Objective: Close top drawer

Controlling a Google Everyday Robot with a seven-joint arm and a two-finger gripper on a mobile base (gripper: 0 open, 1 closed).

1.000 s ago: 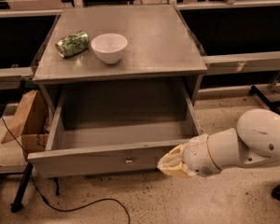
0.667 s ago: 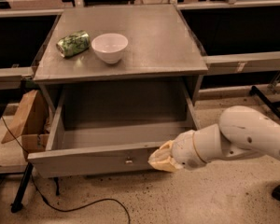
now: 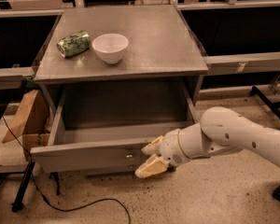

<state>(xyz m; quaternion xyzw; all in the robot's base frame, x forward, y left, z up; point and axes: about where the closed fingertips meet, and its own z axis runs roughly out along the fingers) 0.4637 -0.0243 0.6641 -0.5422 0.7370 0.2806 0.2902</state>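
Note:
The top drawer (image 3: 84,157) is pulled far out of the grey cabinet, and its shallow inside shows bare. A small metal knob (image 3: 129,156) sits at the middle of its flat front panel. My gripper (image 3: 147,157), on a white arm coming in from the right, is at the drawer front just right of the knob. Its two yellowish fingers (image 3: 151,146) are spread, one above the other, with nothing between them. The lower drawers are mostly hidden behind the open one.
A white bowl (image 3: 110,47) and a crushed green can (image 3: 73,43) lie on the cabinet top (image 3: 158,50). A cardboard box (image 3: 27,120) stands at the left of the cabinet. A black cable (image 3: 84,203) runs across the floor in front. Dark benches flank both sides.
My arm has moved left along the drawer front, bringing the gripper from the right end to just beside the knob. The drawer is a little further in than before.

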